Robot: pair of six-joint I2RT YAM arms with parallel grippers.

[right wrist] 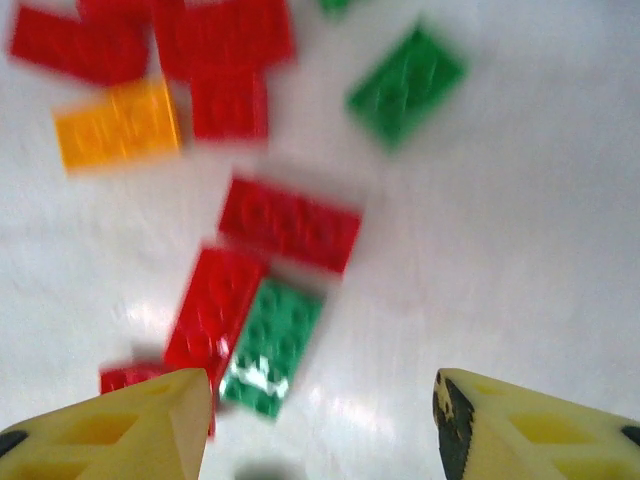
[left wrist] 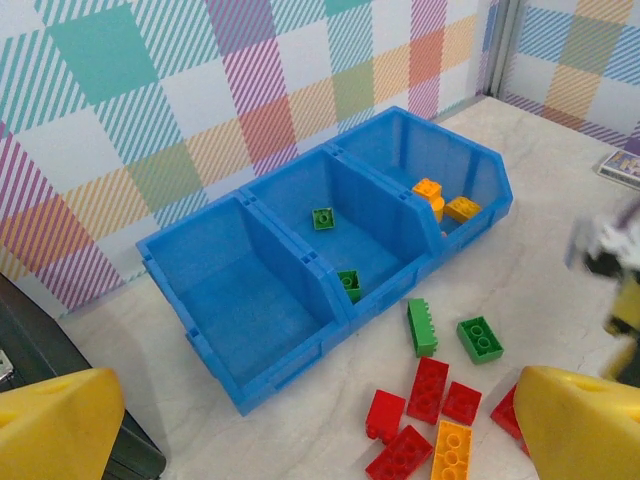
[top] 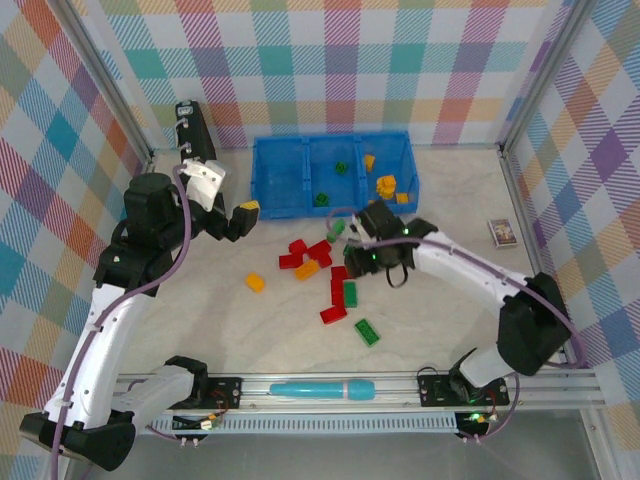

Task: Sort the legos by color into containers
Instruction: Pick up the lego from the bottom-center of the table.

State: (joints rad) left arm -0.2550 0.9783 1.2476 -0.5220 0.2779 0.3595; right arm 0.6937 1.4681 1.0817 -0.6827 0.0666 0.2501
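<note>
Your right gripper hangs with its fingers apart and empty. The loose legos, red and green, lie on the table just beyond its fingertips. Your left gripper gapes wide and empty, near the blue tray's left end.

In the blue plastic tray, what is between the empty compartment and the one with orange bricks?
The middle compartment, holding two small green studded bricks; the left wrist view shows it.
</note>
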